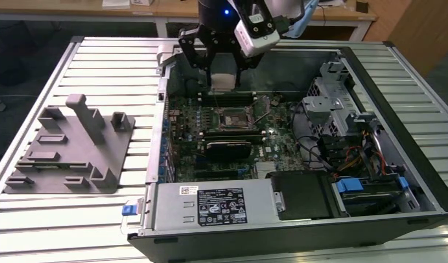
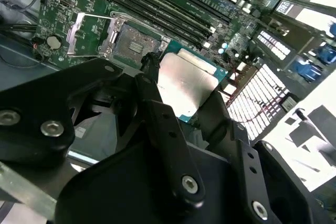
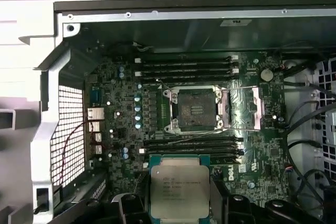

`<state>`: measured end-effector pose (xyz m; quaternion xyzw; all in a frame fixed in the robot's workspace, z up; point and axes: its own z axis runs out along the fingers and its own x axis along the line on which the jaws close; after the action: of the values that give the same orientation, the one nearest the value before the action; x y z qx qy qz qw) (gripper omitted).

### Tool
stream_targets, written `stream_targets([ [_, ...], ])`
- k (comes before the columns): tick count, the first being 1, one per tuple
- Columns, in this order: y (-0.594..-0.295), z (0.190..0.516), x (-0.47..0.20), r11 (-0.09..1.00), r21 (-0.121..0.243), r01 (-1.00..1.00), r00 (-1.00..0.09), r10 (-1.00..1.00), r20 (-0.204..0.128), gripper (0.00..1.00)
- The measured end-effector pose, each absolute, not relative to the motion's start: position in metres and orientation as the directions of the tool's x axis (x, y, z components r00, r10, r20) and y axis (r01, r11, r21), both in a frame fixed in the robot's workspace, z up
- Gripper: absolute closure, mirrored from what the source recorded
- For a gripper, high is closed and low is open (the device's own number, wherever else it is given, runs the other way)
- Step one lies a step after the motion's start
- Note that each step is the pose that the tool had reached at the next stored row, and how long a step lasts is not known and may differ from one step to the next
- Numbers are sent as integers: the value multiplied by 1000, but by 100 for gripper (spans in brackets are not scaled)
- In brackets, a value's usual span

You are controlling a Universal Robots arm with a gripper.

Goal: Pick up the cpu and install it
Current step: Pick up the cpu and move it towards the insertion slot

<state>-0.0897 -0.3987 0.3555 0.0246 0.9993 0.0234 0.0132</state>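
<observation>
Clamping claw (image 1: 224,83) on the cpu (image 3: 180,190) by two opposite edges, holding it in the air above the motherboard (image 3: 121,108) inside the open computer case (image 1: 399,71), near the empty socket (image 3: 191,111). Judging this as carrying toward the socket: pickup done, seating not yet done. Likely needing squaring over the socket, its load plate (image 3: 244,108) lying flipped open, and level, gentle lowering.

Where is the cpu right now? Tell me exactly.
In the exterior view, the cpu is clamped in the gripper, in the air over the motherboard of the open computer case, not yet in the empty socket.
</observation>
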Motion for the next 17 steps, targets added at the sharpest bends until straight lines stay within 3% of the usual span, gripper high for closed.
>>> stream_targets([
  [17, -386, 325, -79, 998, 48, 31, -999, 32, -25, 46],
])
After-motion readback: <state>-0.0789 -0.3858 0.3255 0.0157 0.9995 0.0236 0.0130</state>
